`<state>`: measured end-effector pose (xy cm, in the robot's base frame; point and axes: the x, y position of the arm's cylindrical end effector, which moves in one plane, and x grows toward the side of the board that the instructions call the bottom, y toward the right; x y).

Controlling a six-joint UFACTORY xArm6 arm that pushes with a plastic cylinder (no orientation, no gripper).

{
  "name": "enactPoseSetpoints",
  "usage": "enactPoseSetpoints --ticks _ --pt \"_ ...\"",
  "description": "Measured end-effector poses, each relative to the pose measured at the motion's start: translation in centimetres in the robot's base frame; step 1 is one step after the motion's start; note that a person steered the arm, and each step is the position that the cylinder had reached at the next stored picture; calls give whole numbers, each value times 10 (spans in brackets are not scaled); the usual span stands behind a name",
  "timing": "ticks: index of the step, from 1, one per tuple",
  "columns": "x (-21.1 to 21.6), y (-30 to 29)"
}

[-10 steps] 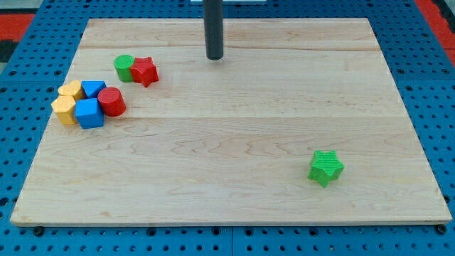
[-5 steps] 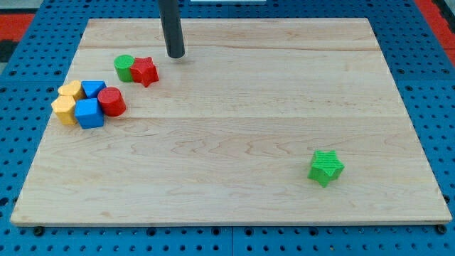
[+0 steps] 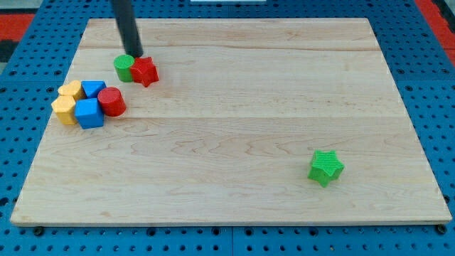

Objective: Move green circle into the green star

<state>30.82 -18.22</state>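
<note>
The green circle [image 3: 124, 67] sits near the board's upper left, touching a red star [image 3: 145, 71] on its right. The green star [image 3: 325, 167] lies far off at the lower right of the board. My tip [image 3: 134, 54] is just above the green circle and the red star, at the seam between them, very close to both.
A cluster at the left edge holds two yellow blocks [image 3: 65, 109], two blue blocks [image 3: 89, 112] and a red cylinder [image 3: 111, 102]. The wooden board [image 3: 234, 121] lies on a blue pegboard surface.
My tip has moved steadily to the view's left along the top of the board, from the upper middle to just above the green circle. No block has moved.
</note>
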Motion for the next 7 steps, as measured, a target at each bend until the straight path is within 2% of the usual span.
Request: enactPoseSetpoints --ticks 1,3,4,6,7 --pt "30 -2" --pt "41 -51" --pt "47 -46" --pt "91 27" --pt "129 34"
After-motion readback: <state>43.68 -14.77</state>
